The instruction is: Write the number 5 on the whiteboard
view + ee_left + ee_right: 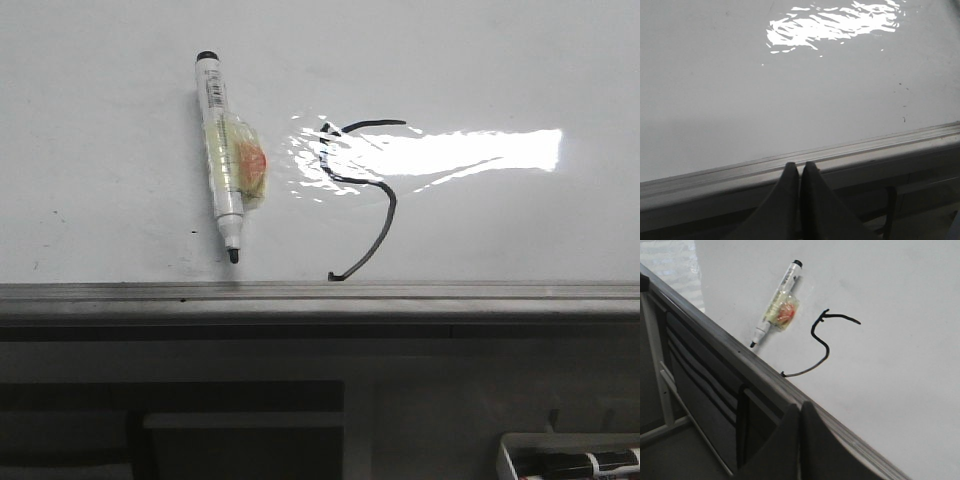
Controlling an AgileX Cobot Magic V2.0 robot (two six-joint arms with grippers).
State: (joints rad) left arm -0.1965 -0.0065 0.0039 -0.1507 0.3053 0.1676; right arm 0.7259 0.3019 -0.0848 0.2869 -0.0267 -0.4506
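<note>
Whiteboard (120, 80) broad, number 5 (362, 195) near rail, both claws (800, 167) (800, 407) closed, empty.

the whiteboard (120, 220) looks smooth and glossy, throwing back a bright rippled glare, with a few tiny dark specks on its white face. its edge rail (320, 292) looks like brushed grey metal with a dull sheen. the number 5 (362, 195) is a thin, matt black ink line. the marker (220, 158) has a smooth white plastic barrel with printed text, a black cap end, and a crinkled clear wrap of shiny tape around its middle. the fingers (799, 180) of both grippers look like matt dark plastic.
</note>
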